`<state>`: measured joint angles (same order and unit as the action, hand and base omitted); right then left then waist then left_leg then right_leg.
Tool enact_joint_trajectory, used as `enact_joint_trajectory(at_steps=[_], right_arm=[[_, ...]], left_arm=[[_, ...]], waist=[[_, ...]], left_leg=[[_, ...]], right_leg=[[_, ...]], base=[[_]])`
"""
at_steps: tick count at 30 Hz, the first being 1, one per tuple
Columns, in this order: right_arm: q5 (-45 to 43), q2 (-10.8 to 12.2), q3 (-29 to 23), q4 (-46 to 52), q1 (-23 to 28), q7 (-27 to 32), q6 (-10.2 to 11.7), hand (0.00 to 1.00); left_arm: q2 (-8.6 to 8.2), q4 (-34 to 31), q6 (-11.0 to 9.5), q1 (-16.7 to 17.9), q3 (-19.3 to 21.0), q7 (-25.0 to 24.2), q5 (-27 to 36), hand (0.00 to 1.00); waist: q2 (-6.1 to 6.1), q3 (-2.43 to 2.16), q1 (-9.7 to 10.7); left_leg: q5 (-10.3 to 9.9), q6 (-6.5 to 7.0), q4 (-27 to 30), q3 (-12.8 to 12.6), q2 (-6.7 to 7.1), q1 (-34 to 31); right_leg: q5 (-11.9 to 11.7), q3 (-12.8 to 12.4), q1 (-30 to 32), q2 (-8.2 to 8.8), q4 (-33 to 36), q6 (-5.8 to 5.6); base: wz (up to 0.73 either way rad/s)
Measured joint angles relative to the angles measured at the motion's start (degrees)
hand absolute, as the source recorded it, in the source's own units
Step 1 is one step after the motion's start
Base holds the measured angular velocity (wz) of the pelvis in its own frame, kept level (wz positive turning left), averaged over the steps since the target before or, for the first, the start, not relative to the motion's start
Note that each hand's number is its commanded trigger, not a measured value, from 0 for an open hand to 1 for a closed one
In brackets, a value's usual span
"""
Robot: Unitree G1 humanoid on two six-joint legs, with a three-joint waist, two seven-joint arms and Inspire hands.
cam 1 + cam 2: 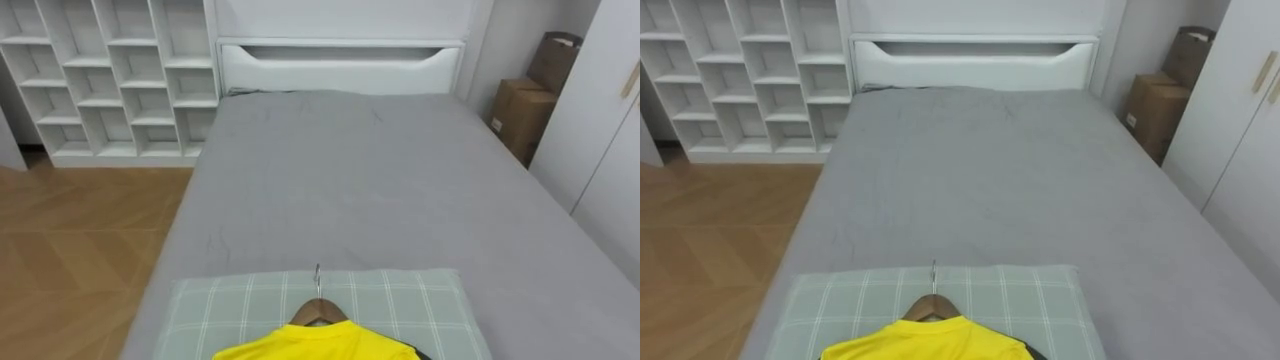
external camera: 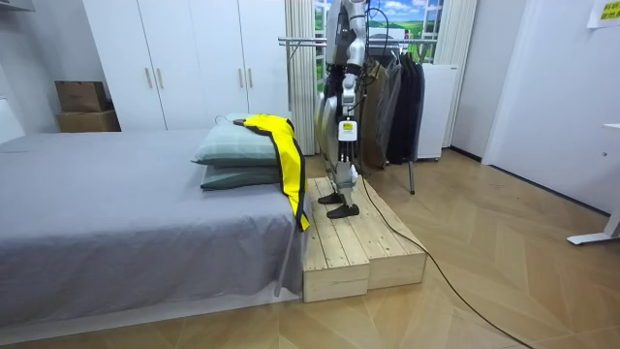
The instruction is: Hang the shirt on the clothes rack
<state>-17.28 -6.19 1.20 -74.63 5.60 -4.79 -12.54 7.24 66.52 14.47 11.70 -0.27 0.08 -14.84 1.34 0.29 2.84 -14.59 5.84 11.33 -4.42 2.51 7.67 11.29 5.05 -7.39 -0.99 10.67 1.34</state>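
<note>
A yellow shirt (image 1: 315, 346) on a wooden hanger (image 1: 319, 309) lies on a green checked pillow (image 1: 220, 312) at the near end of the grey bed (image 1: 370, 180). The hanger's metal hook points up the bed. In the room view the shirt (image 2: 282, 145) drapes off the stacked pillows (image 2: 232, 147) and down the bed's end. I stand on a wooden platform (image 2: 358, 242) at that end, facing the bed. My left hand (image 2: 346, 130) hangs at my side, well apart from the shirt. A clothes rail (image 2: 302, 41) with dark garments (image 2: 402, 97) stands behind me.
White cube shelves (image 1: 120, 80) stand left of the white headboard (image 1: 340, 65). Cardboard boxes (image 1: 525, 110) and white wardrobe doors (image 1: 600, 150) line the bed's right side. Wooden floor (image 1: 70, 250) runs along its left.
</note>
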Motion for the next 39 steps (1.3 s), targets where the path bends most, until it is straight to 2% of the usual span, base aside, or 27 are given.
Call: enact_joint_trajectory(at_steps=[4, 11, 15, 21, 23, 26, 29, 32, 33, 37, 39], right_arm=[[1.3, 0.0, -0.2, -0.4, 0.0, 1.2, 0.0, 0.0], [1.2, -0.5, -3.3, -0.2, -0.1, 2.2, 1.6, 0.0], [1.3, -1.0, -3.7, -0.4, 0.0, 2.2, 2.2, 0.0], [1.7, -1.1, -4.3, -0.8, 0.1, 3.3, 2.6, 0.0], [1.6, -1.1, -4.4, -0.8, 0.1, 3.8, 2.6, 0.0], [1.7, -1.1, -4.4, -0.8, 0.2, 4.6, 2.8, 0.0], [2.5, -1.2, -4.9, -0.8, 0.4, 4.9, 3.4, 0.0], [2.9, -1.3, -4.9, -0.6, 0.3, 5.4, 4.5, 0.0], [3.0, -1.3, -4.9, -0.4, 0.3, 5.4, 4.7, 0.0], [3.9, -1.3, -4.8, 0.3, -0.1, 5.5, 5.6, 0.0], [4.0, -1.3, -4.9, 0.9, 0.1, 5.6, 5.7, 0.0]], left_arm=[[-0.01, -0.1, -0.1, -0.2, 1.0, 1.6, 2.1, 0.0], [0.03, -0.1, -3.2, 0.6, 8.7, 7.0, 10.9, 0.0], [0.02, -0.1, -4.2, 0.7, 12.0, 9.8, 13.0, 0.0], [0.02, -3.5, -5.2, 1.1, 15.4, 17.8, 15.7, 0.0], [0.02, -5.5, -6.2, 1.0, 16.1, 21.2, 16.3, 0.0], [-0.01, -7.0, -7.4, 1.0, 16.1, 24.4, 16.3, 0.0], [0.01, -8.9, -8.3, 1.1, 16.1, 28.1, 13.5, 0.0], [0.01, -10.0, -9.7, 1.4, 16.1, 32.0, 11.3, 0.0], [0.01, -10.6, -9.8, 1.4, 16.1, 32.6, 10.8, 0.0], [0.01, -16.0, -10.8, 1.1, 15.7, 36.9, 8.7, 0.0], [0.12, -16.3, -12.2, 0.1, 15.7, 38.7, 5.5, 0.0]], waist=[[-0.06, -0.02, -0.2], [-0.37, 0.0, -0.3], [-0.65, 0.06, -1.4], [-0.98, -0.02, -1.8], [-1.2, -0.14, -1.8], [-1.25, -0.16, -1.7], [-1.41, -0.28, -1.7], [-1.28, -0.19, -1.6], [-1.48, -0.32, -1.7], [-1.45, -0.34, -1.7], [-1.44, -0.34, -1.1]], left_leg=[[0.0, 0.01, 0.0, 0.0, -0.01, 0.2], [0.0, 0.0, -0.1, 0.3, 0.03, 0.1], [0.0, 0.01, -0.2, 0.4, 0.05, 0.5], [0.0, 0.01, -0.7, 0.8, 0.03, 1.0], [0.0, 0.01, -0.7, 0.7, 0.02, 1.0], [0.0, 0.02, -0.9, 0.6, 0.05, 1.1], [0.0, 0.02, -1.2, 0.7, 0.04, 1.4], [0.0, 0.02, -1.6, 0.7, 0.02, 1.7], [0.0, 0.02, -1.6, 0.7, 0.02, 1.7], [0.1, 0.0, -1.7, 0.7, 0.03, 1.5], [0.1, 0.01, -1.6, 1.6, 0.15, 1.5]], right_leg=[[0.0, 0.0, -0.2, 0.0, 0.1, 0.0], [0.0, 0.2, -0.1, -0.01, 0.0, 0.0], [0.0, 0.2, -0.4, 0.0, 0.0, 0.0], [0.0, 1.1, -0.5, 0.04, 0.2, 0.0], [0.0, 1.0, -0.6, 0.02, 0.1, 0.0], [0.0, 1.2, -0.8, 0.04, 0.0, 0.0], [0.0, 1.4, -0.8, 0.05, -0.1, -0.01], [0.0, 1.5, -1.1, 0.04, 0.0, -0.01], [0.0, 1.4, -1.0, 0.03, 0.0, -0.01], [0.0, 1.5, -0.8, 0.04, 0.1, -0.01], [0.0, 2.5, -1.2, 0.17, 0.0, -0.01]], base=[[0.0], [0.01], [0.01], [0.03], [0.0], [0.0], [0.0], [0.0], [0.0], [0.01], [0.16]])
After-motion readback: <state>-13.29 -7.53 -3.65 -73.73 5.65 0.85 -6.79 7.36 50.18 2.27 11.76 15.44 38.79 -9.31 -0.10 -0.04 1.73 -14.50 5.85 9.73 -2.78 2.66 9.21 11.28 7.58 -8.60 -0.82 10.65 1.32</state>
